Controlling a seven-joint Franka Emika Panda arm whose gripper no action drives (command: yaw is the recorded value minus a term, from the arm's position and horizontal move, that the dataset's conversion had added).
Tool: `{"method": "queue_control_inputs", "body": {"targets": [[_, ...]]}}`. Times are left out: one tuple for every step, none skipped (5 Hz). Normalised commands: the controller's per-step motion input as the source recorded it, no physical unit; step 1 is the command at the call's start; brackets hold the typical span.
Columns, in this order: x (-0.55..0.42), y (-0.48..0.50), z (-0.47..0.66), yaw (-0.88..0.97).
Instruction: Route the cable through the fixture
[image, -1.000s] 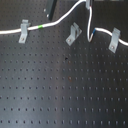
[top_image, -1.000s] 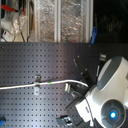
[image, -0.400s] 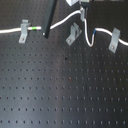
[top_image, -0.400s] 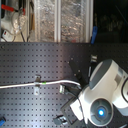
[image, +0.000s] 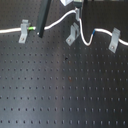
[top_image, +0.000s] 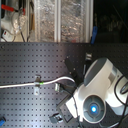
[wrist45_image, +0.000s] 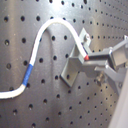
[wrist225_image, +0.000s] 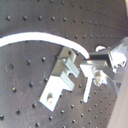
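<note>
The black perforated metal bench (image: 65, 95) carries the long white cable (image: 60, 21), which arcs over the diagonal silver-grey clip fixture (image: 72, 35) at the bench's far edge in the first exterior view. The hand (wrist45_image: 92, 55) is clamped on the cable beside the fixture. In the second exterior view, cluttered shelving (top_image: 50, 20) stands behind the bench.

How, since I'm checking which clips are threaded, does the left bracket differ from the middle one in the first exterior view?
The cable runs through the left bracket's slot, green band just beside it; over the middle bracket it arcs higher, held by the tool, apparently not seated. The left bracket faces squarely; the middle bracket is turned diagonally. Both are small silver-grey clips upright on the pegboard.
</note>
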Motion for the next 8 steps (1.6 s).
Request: {"method": "queue_control_inputs", "body": {"targets": [[-0.318, 0.335, 0.01, 0.00], [-0.006, 0.009, 0.02, 0.00], [-0.042, -0.031, 0.12, -0.17], [-0.191, -0.148, 0.08, -0.09], [-0.257, 0.049, 0.00, 0.00], [-0.225, 0.034, 0.01, 0.00], [0.015, 0.012, 0.00, 0.00], [0.008, -0.205, 0.15, 0.00]]}}
